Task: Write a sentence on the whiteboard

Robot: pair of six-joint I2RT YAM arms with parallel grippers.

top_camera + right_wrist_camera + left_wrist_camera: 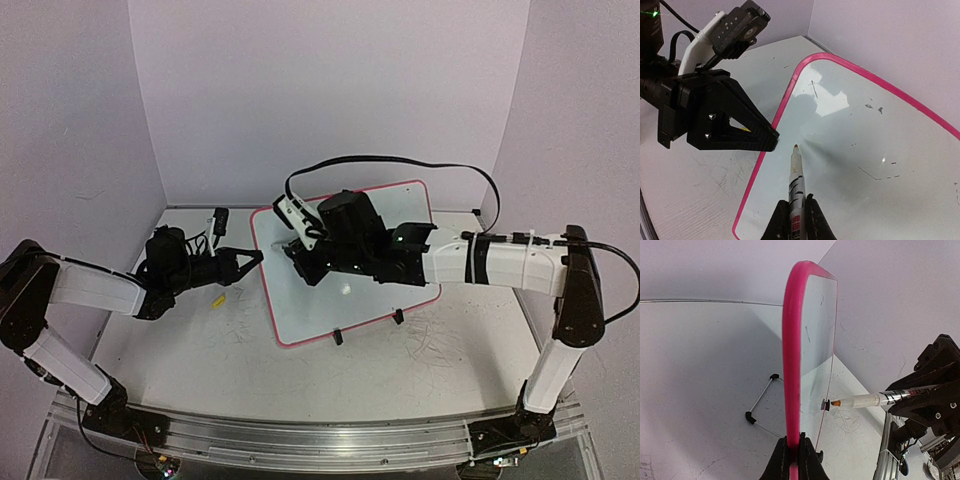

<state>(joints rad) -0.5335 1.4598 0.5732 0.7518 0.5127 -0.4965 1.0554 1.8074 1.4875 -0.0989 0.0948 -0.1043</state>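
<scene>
Whiteboard [310, 315]: it sat askew on the tabletop [180, 340] in the middle of your workspace, red-pink rim all round, two black clip feet [337, 337] on its near edge
Left claw [794, 445]: yours was pressed onto the board's left rim, one finger on each face, the pink edge pinched between them
Right claw [796, 201]: yours was closed around a marker [796, 175], the barrel gripped between both fingers, reaching over the board from the right
Marker tip [795, 147]: orange, it pointed at the board's surface just inside the left rim, close by your left claw; whether it touched, you could not tell from these views
Board surface: glossy, with a few short grey marks [871, 174] scattered over it
Tabletop: pale, crossed with thin scribbles [440, 340]; a small yellow piece [216, 298] lay just beside your left claw
</scene>
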